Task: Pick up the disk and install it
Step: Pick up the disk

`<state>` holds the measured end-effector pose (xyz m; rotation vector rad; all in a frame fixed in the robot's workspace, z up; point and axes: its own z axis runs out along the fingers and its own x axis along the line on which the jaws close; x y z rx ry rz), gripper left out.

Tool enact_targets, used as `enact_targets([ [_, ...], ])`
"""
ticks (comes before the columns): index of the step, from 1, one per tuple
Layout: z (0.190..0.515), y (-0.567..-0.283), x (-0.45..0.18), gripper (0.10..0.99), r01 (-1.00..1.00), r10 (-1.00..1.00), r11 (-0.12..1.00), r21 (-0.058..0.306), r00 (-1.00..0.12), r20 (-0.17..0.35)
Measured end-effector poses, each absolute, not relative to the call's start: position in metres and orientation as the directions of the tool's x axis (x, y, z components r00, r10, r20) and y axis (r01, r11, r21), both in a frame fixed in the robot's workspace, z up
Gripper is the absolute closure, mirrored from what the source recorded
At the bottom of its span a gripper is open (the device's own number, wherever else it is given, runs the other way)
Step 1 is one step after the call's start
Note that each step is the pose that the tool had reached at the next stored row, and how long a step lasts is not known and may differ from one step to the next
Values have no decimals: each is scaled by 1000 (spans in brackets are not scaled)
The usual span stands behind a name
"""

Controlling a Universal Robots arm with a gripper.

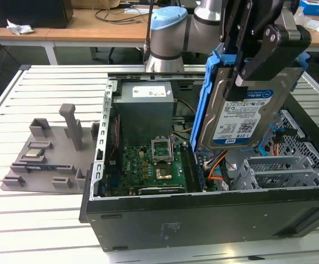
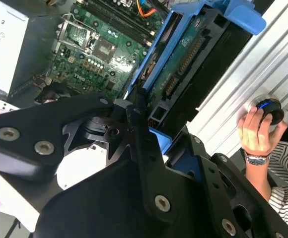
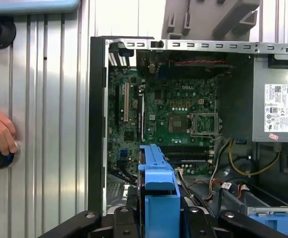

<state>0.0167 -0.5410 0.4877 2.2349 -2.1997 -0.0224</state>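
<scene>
The disk (image 1: 242,118) hangs almost upright above the open computer case (image 1: 203,214), toward the exterior view's right. Its white-and-blue label faces the camera and blue rails run along its sides. My gripper (image 1: 239,82) is shut on it from above, with black fingers clamping its upper part. In the second wrist view the disk (image 2: 183,54) is seen edge-on with its green circuit side showing, held by the gripper (image 2: 144,124). In the first wrist view the disk's blue rail (image 3: 159,183) sticks out past the gripper (image 3: 159,220), over the motherboard (image 3: 174,109).
Grey metal drive bays (image 1: 280,170) sit in the case below the disk, next to orange cables. The power supply (image 1: 146,96) is at the case's back. A grey fixture tray (image 1: 44,159) with a small chip (image 1: 34,153) lies at the exterior view's left. A person's hand (image 2: 255,131) rests on a button.
</scene>
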Motion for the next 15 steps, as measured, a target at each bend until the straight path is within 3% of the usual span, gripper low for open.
enact_targets([
  [15,468,-553,61,718,-1000,-1000,-16,17,16,-6],
])
